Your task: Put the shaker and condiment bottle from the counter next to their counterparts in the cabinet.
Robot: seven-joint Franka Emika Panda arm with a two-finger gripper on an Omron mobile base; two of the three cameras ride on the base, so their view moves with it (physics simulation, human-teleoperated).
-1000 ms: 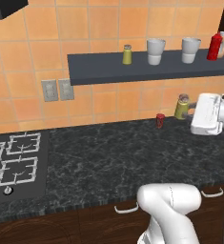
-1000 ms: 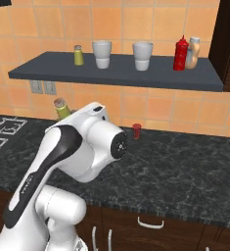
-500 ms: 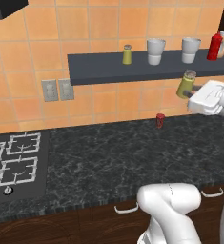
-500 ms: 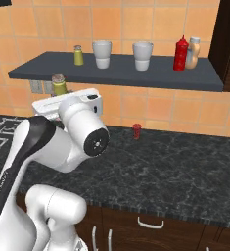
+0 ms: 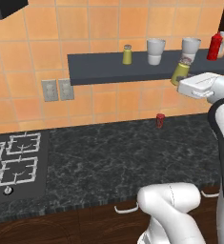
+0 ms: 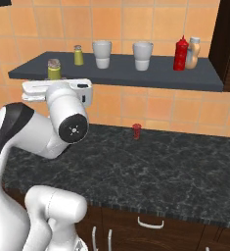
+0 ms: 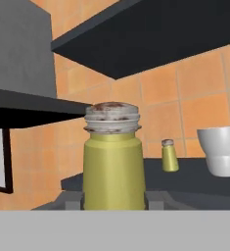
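Note:
My gripper (image 7: 114,200) is shut on the olive-yellow shaker (image 7: 114,162), whose grey cap stands upright above the dark fingers (image 7: 70,198). The held shaker (image 5: 181,70) hangs in the air in front of the cabinet (image 5: 108,69), at the height of that dark shelf, and it rises above my white hand (image 6: 54,69). Its yellow-green twin (image 5: 127,55) stands on the shelf to the left (image 6: 78,55). The red condiment bottle (image 6: 180,54) stands on the shelf right beside the tan white-capped bottle (image 6: 193,52).
Two white cups (image 6: 102,54) (image 6: 143,55) stand on the shelf between the twin shaker and the bottles. A tiny red item (image 5: 160,120) sits on the black counter (image 5: 108,157) by the wall. A stove (image 5: 13,164) lies at the left, with wall outlets (image 5: 56,89) above it.
The arm has lifted the held shaker from near the counter up to shelf height. The things on the shelf and the counter have not moved.

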